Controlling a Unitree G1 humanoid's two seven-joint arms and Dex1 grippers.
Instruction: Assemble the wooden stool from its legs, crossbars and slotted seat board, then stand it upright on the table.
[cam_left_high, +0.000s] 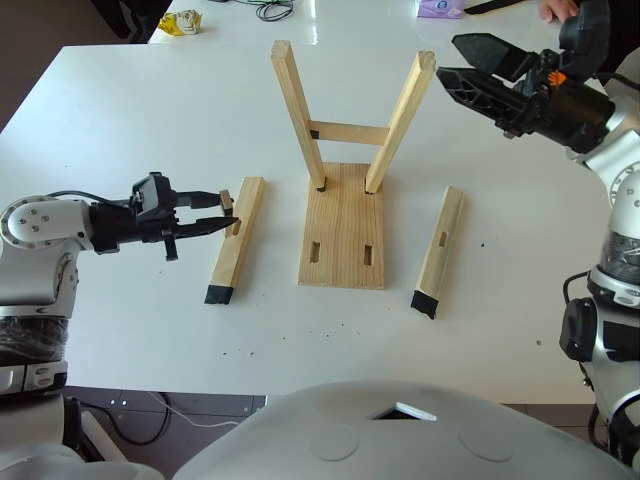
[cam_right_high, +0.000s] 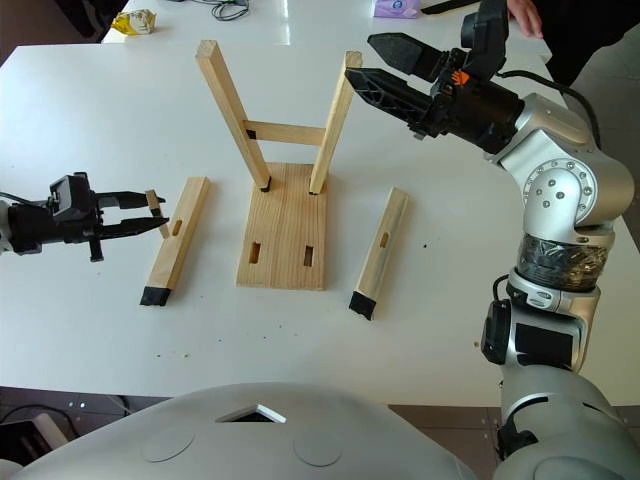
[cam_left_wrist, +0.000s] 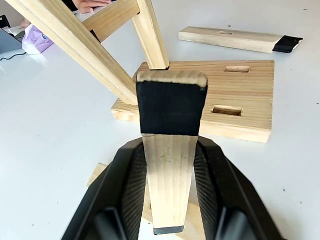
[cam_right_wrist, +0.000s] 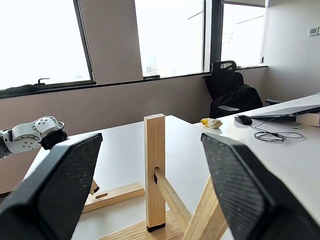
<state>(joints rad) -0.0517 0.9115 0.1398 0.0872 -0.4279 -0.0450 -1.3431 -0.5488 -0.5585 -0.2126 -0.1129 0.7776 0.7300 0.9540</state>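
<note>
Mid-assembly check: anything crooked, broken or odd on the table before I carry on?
Nothing broken or spilled. The fitted left leg and fitted right leg lean apart toward their tops above the seat board, though the downward camera angle may cause that. The loose left leg and loose right leg lie flat beside it.

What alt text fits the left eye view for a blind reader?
On a white table, two legs joined by a crossbar stand in the seat board, a loose leg lying at each side. The left pincer holds a short wooden piece; the right pincer hovers open.
</note>
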